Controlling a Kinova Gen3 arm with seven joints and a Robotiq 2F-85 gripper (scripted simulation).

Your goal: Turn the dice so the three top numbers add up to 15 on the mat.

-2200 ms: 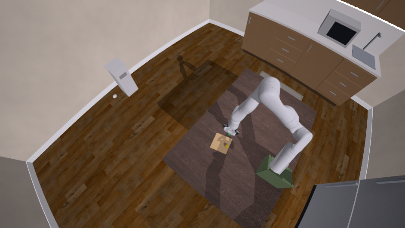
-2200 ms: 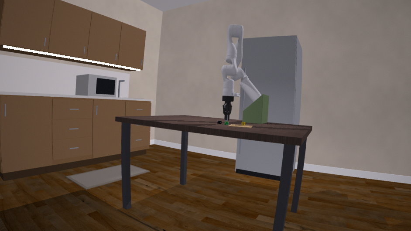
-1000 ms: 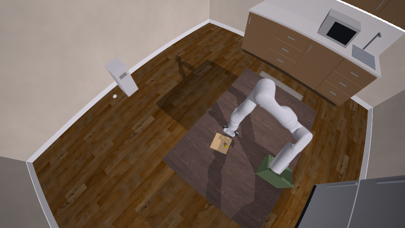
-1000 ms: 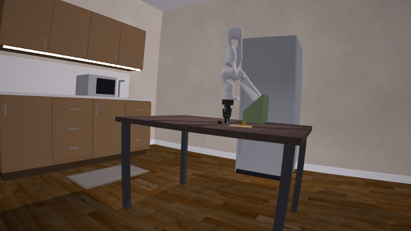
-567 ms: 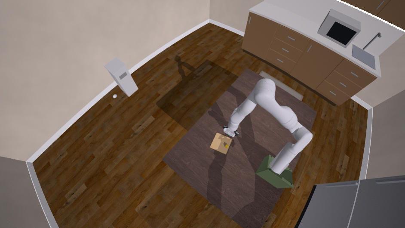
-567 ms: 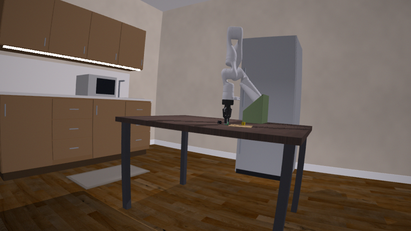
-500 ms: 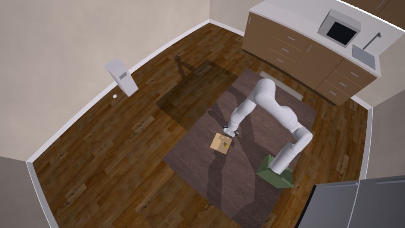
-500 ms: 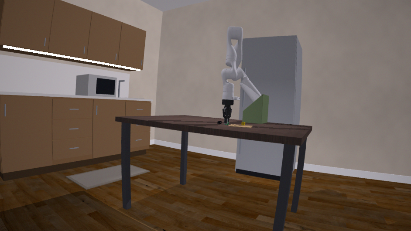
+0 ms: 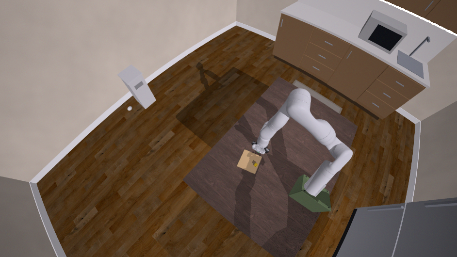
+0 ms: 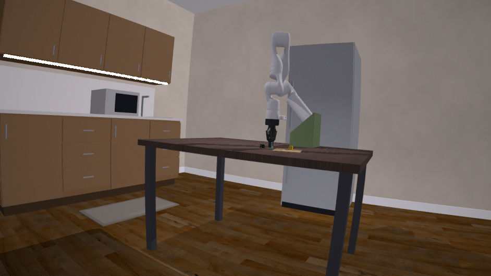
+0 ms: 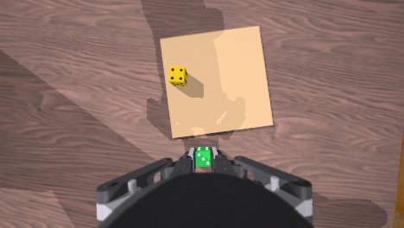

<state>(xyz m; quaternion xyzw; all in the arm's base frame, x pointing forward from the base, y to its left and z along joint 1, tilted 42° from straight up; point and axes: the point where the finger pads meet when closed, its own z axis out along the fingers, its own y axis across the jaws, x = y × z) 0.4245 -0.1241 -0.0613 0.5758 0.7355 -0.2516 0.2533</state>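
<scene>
End effector (image 11: 203, 161) pinches the green die (image 11: 203, 157), just off the mat's (image 11: 242, 78) near edge, mat directly ahead

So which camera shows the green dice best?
The wrist view: the green die sits large between the end effector fingers, three white pips showing. In the exterior view it's a tiny green speck; from the top, the arm mostly hides it.

The white arm (image 9: 306, 118) bends over from its base, wrist pointing straight down; the gripper (image 11: 203, 161) is clamped on a green die (image 11: 203, 157).
</scene>
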